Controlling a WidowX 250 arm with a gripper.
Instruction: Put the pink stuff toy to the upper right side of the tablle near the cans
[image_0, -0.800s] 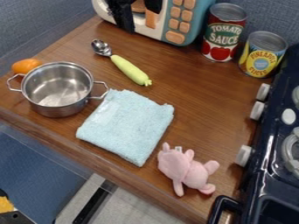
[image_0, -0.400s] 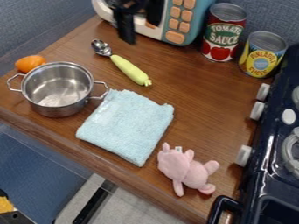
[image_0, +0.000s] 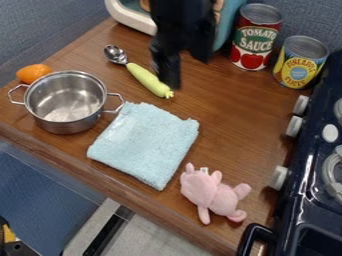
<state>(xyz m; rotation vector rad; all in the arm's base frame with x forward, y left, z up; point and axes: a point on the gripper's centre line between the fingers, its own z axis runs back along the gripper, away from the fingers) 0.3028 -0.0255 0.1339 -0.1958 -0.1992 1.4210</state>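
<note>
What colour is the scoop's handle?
The handle is light yellow-green, seen best in the current camera view.

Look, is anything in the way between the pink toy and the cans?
Nothing visible stands between the pink toy and the red can or yellow can; the blue towel lies beside that path.

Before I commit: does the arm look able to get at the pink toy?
Likely yes: the gripper looks open, the pink toy lies uncovered and the blue cloth beside it is flat, though the stove close by could crowd one side.
</note>
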